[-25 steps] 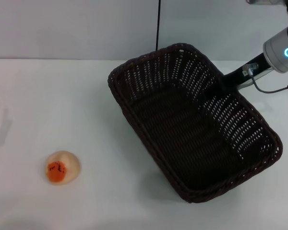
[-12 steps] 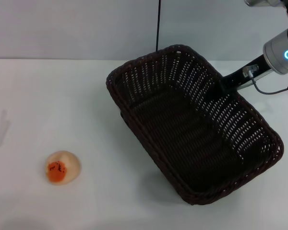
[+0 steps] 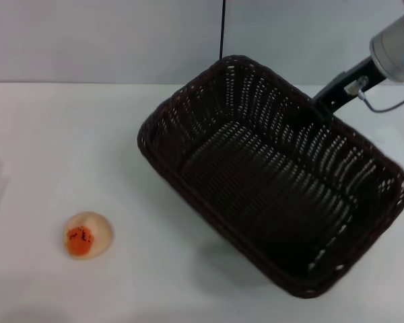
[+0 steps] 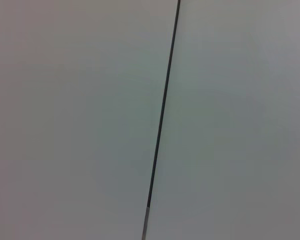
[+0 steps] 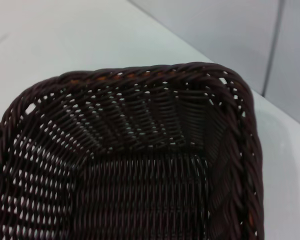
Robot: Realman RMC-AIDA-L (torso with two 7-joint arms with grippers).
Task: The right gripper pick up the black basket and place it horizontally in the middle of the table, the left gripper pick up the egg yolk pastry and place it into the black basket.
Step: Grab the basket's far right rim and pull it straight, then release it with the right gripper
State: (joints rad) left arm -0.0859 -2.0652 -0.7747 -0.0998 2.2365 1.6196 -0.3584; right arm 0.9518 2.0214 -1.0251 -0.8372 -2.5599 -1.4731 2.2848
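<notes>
The black basket point(image 3: 269, 175) is lifted off the white table point(image 3: 67, 134), tilted, at the centre right of the head view. My right gripper point(image 3: 314, 110) is shut on its far rim, its arm reaching in from the upper right. The right wrist view looks down into the basket point(image 5: 130, 165) and its braided rim. The egg yolk pastry point(image 3: 88, 235) lies on the table at the front left, well apart from the basket. My left gripper is out of view; its wrist view shows only a wall.
A grey wall with a dark vertical seam point(image 3: 223, 30) stands behind the table; the left wrist view faces that seam point(image 4: 162, 110). The basket's shadow point(image 3: 222, 259) falls on the table below it.
The right gripper has raised the basket off the table and swung it a little leftward; it looks larger and more tilted. The pastry has not moved.
</notes>
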